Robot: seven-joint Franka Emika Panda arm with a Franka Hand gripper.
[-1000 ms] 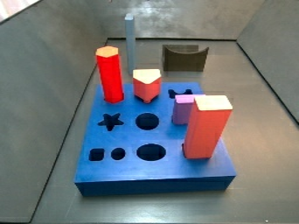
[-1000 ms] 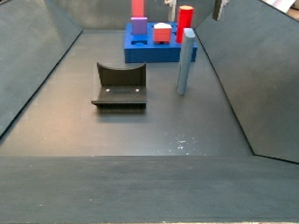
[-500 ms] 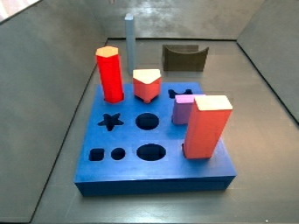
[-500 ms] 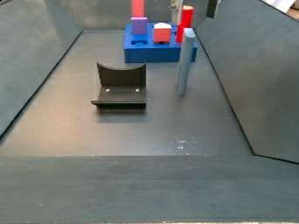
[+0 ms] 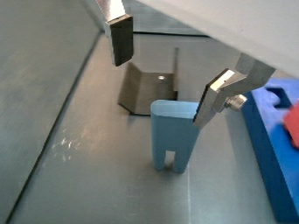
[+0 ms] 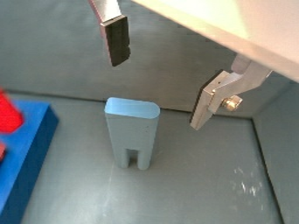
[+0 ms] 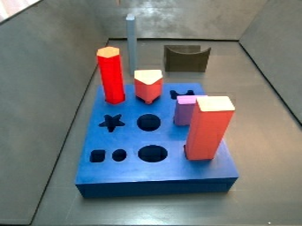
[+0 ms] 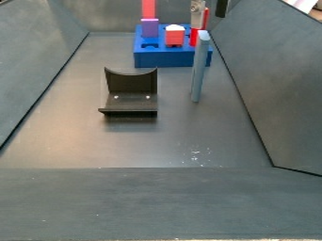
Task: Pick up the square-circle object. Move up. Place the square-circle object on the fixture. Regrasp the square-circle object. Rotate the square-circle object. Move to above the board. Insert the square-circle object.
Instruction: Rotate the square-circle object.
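Note:
The square-circle object [image 5: 176,133] is a slender grey-blue bar standing upright on the grey floor beside the board [image 7: 154,152], also seen as the square-circle object [image 8: 199,66] and the square-circle object [image 6: 131,131]. My gripper [image 5: 167,68] hangs open above the bar's top, one finger on each side, nothing between them. In a side view the gripper [image 8: 209,9] shows only at the picture's upper edge. The fixture [image 8: 128,91], a dark notched block, stands on the floor apart from the bar, and the fixture [image 5: 149,87] lies beyond the bar in a wrist view.
The blue board carries a tall red hexagonal peg [image 7: 109,75], a salmon rectangular block [image 7: 209,128], a short orange peg [image 7: 147,85] and a purple peg [image 7: 185,111]. Star, round and square holes show near its front. Grey walls enclose the floor.
In a side view the gripper at the upper edge has turned in place. The bar, fixture and board have not moved.

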